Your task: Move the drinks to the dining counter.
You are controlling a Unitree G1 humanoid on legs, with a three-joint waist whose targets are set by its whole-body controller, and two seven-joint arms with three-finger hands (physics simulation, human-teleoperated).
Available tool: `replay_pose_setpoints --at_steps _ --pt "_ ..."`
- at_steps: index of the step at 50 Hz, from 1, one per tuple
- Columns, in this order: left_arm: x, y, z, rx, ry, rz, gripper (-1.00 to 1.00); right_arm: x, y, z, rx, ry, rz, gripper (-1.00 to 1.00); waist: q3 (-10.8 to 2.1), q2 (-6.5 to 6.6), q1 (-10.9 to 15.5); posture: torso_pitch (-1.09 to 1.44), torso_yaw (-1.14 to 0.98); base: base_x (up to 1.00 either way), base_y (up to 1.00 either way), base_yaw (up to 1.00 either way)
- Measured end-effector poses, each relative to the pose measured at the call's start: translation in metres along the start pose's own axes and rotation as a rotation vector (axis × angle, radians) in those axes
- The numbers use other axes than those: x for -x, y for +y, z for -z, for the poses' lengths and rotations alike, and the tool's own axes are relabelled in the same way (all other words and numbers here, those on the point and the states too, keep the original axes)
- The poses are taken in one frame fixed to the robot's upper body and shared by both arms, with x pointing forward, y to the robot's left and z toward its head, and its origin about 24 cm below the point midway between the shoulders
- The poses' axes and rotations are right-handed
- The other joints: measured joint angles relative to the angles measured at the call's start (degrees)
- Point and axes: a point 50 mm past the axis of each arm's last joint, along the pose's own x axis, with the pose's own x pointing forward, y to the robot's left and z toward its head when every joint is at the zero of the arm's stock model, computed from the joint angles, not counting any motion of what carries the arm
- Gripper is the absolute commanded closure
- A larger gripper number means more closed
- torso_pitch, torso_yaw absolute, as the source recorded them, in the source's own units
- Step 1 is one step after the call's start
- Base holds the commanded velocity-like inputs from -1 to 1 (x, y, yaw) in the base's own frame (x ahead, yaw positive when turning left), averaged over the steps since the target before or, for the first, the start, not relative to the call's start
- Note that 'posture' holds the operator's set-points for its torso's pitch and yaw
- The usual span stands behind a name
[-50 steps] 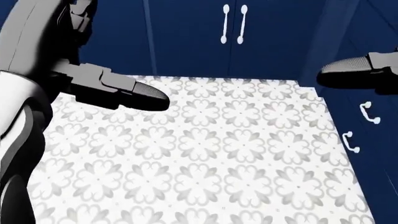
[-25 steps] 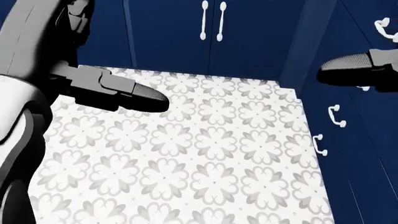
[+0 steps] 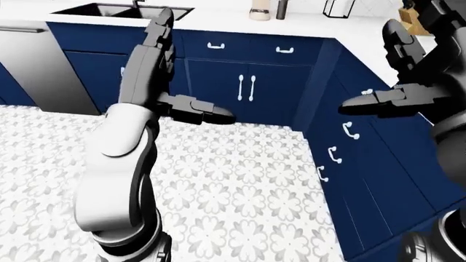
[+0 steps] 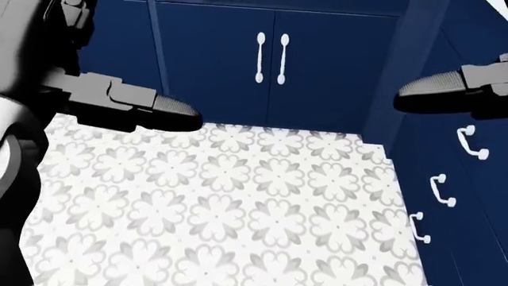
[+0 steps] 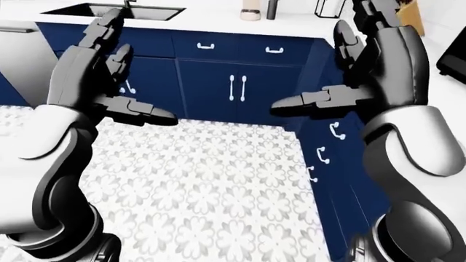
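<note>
No drink is clearly in my hands. On the white counter [image 3: 218, 23] at the top of the left-eye view stand a pale cup-like thing [image 3: 258, 11] and a dark slim bottle [image 3: 281, 7]; they are too small to identify. My left hand [image 5: 109, 71] is raised over the floor, open, fingers up and thumb pointing right, holding nothing. My right hand [image 5: 357, 60] is also open and empty, held up beside the corner cabinets, thumb pointing left.
Navy cabinets [image 4: 270, 59] with white handles run along the top and down the right side, meeting in a corner. A black sink [image 3: 124, 10] and a steel appliance front [image 3: 43, 65] are at the upper left. Patterned tile floor [image 4: 238, 202] spreads below.
The whole head picture has shifted: the double cabinet doors now sit lower and larger in view, so the camera has moved. Both hands keep the same open pose.
</note>
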Motion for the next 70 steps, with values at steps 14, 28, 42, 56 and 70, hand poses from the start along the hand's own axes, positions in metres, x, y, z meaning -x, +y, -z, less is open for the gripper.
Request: replay_pose_setpoints --at_steps 14,28,42,56,70 --pt "-0.002 -0.003 -0.002 -0.004 -0.009 0.026 -1.0 -0.001 -0.003 0.0 -0.003 -0.001 0.025 -1.0 -0.37 3.54 -2.1 0.0 0.0 0.78 0.0 0.0" --pt "0.0 0.002 -0.012 -0.012 -0.032 -0.001 -1.0 0.002 -0.007 -0.012 0.003 -0.035 0.017 -1.0 -1.41 -0.24 -0.3 0.0 0.0 0.78 0.0 0.0" --pt "0.002 -0.002 -0.019 -0.008 -0.054 0.024 -1.0 0.002 -0.012 -0.014 -0.01 -0.029 0.047 -1.0 -1.04 3.61 -2.3 0.0 0.0 0.67 -0.02 0.0" --pt "0.002 0.003 -0.012 -0.002 -0.012 -0.001 -1.0 0.003 -0.003 -0.011 -0.021 -0.023 0.002 -1.0 -0.36 1.49 -5.6 0.0 0.0 0.07 -0.54 0.0" --pt "0.007 0.004 -0.022 -0.008 -0.054 -0.004 -1.0 0.004 -0.005 -0.015 -0.02 -0.03 0.017 -1.0 0.14 -1.05 -4.1 0.0 0.0 0.0 -0.3 0.0"
